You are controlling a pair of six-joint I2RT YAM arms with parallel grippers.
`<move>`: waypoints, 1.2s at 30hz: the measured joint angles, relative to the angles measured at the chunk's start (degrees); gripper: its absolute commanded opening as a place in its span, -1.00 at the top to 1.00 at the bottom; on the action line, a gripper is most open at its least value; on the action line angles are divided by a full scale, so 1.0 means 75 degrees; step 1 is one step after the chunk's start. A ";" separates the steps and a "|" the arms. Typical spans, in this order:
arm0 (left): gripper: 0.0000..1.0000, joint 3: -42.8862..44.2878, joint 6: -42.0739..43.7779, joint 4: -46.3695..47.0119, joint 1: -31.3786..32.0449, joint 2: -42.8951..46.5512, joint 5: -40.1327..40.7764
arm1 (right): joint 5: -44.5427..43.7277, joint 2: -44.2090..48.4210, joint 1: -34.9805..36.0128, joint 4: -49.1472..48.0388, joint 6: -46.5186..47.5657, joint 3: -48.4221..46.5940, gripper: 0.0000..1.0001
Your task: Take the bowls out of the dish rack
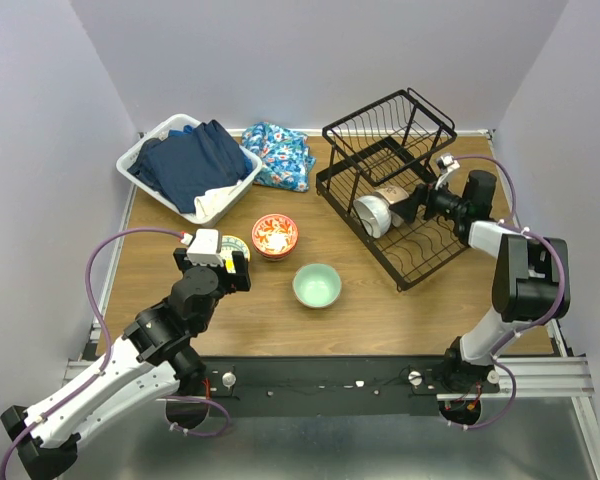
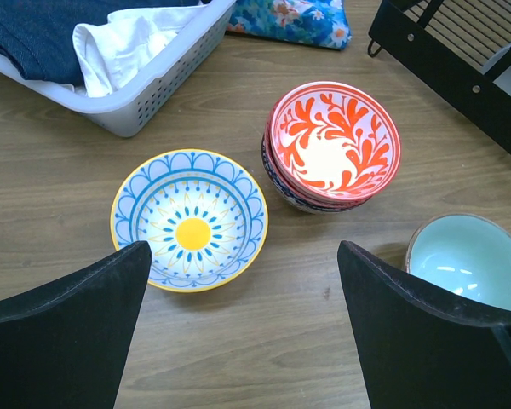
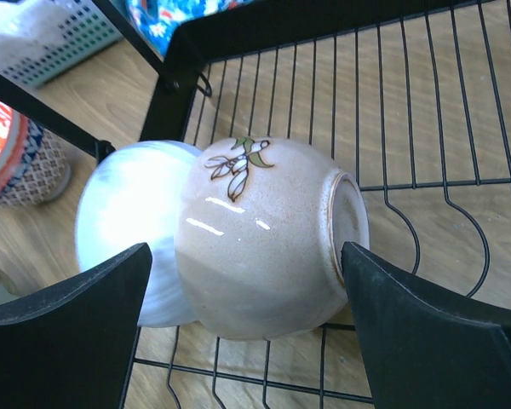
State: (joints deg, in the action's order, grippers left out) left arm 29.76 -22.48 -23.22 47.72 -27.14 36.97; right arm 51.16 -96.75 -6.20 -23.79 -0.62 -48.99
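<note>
Black wire dish rack (image 1: 425, 245) sits far right on the counter (image 1: 380, 310).

Top view: I count two bowls in its lower tier, a white bowl (image 1: 372, 214) and a tan bowl (image 1: 391, 195), both on their sides and touching. Right tool (image 1: 408, 207) is at them, on their right side. Unloaded ones sit mid-counter: mint bowl (image 1: 317, 285) alone, red-orange floral bowl (image 1: 275, 236) just far-left of it, yellow bowl (image 1: 236, 245) mostly hidden under the left tool (image 1: 225, 262). Laundry basket (image 1: 140, 165) is far left, floral cloth at the back right beside the rack, both in nobody's path.

Left wrist: left tool released, jaws wide, part of the yellow bowl and bare counter between them. Yellow bowl is upright, just beside its left finger. Floral bowl tops a stack (image 2: 289, 198), so this looks like the drop zone, grouped to keep space free. Mint bowl sits by the right finger; a careless descent could clip it.

Right wrist: right tool spread wide, one finger either side of the tan bowl, not clamped that I can see. Tan bowl's foot faces right and the white bowl leans against its left. Rack wires run under both, and a frame bar crosses far left. My read: tan goes first, and pulling it may let the white one roll.
</note>
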 measured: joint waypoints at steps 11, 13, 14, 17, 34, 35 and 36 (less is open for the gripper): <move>-0.98 -0.0041 0.0026 0.0029 0.0000 -0.0221 -0.0015 | 0.0647 -0.0309 -0.0326 -0.1253 -0.0813 0.0198 -1.00; -0.98 -0.0041 0.0023 0.0029 0.0000 -0.0262 -0.0023 | 0.0679 -0.0391 -0.0344 -0.1539 -0.0950 0.0277 -1.00; -0.98 -0.0041 0.0023 0.0029 0.0000 -0.0274 -0.0032 | 0.0691 -0.0420 -0.0353 -0.1661 -0.1020 0.0312 -1.00; -0.98 -0.0041 0.0020 0.0029 0.0000 -0.0300 -0.0073 | 0.0697 -0.0624 -0.0391 -0.2028 -0.1279 0.0382 -1.00; -0.98 -0.0044 -0.0009 0.0029 0.0000 -0.0300 -0.0187 | 0.1023 -0.1265 -0.0431 -0.2270 -0.1988 0.0047 -1.00; -0.98 -0.0044 -0.0009 0.0029 0.0000 -0.0300 -0.0198 | 0.1070 -0.1303 -0.0434 -0.2270 -0.2008 0.0012 -1.00; -0.98 -0.0044 -0.0009 0.0029 0.0000 -0.0300 -0.0207 | 0.1134 -0.1376 -0.0440 -0.2253 -0.2052 -0.0064 -1.00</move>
State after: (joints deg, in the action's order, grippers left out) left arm 29.43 -22.55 -23.00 47.72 -29.39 35.42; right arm 59.66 -107.07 -9.50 -40.69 -16.01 -49.47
